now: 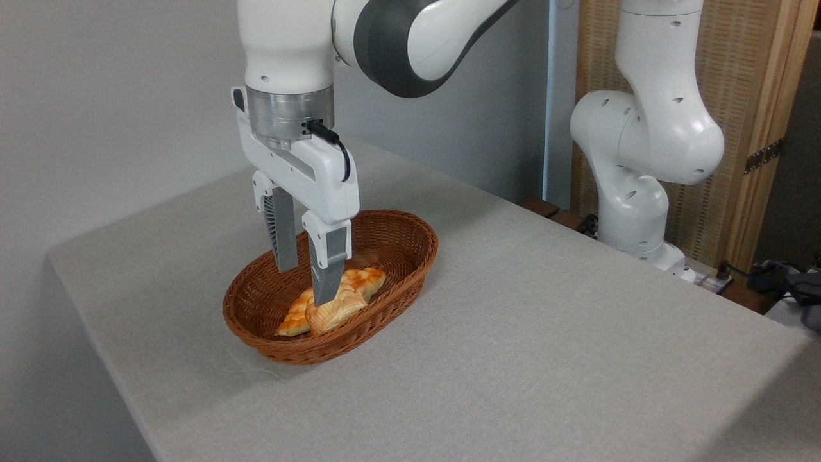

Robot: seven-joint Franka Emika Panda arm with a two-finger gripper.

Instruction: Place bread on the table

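From my feed I see the end effector [306, 285] pointing straight down into the oval brown wicker basket [401, 240], which sits on the light grey surface [545, 333] toward its left edge, nearer the far side than the near one. The two fingers [328, 266] stand wide apart, with nothing that I can see between them. The nearer finger's tip comes down right at the bread [337, 310], a small pale golden bun with browned edges lying in the near-left part of the basket; I cannot tell whether the tip touches it or only covers it from my angle. The farther finger ends above the basket floor, behind the bun.

Beside and partly under the bun I see a longer braided orange-brown loaf [364, 280], stretching from the basket's near-left end toward its middle; the two pieces touch or overlap.

The arm's white base column [635, 199] rises off the far right edge of the surface, in front of a wooden-framed woven screen [750, 96]. Some dark cables [763, 273] lie past the right corner.
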